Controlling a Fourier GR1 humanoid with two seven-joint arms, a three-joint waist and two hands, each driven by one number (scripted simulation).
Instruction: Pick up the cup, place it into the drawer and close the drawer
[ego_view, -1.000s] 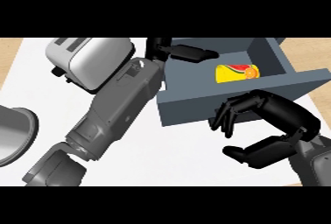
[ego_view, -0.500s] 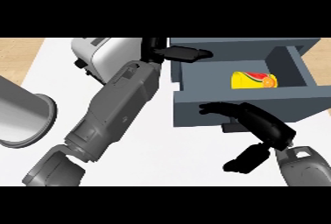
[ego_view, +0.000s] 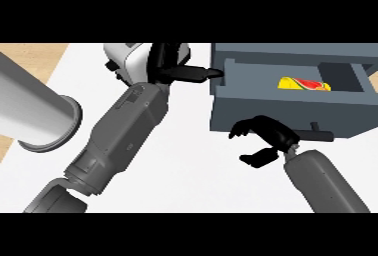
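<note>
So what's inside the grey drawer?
A yellow and red cup lies on its side in the open drawer, near the back. A dark inner wall stands beside it. The drawer's front wall hides part of the floor, so anything there can't be seen.

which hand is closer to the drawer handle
Right. The right hand sits at the drawer front, just left of the handle; the left hand is up by the drawer's left wall.
</note>
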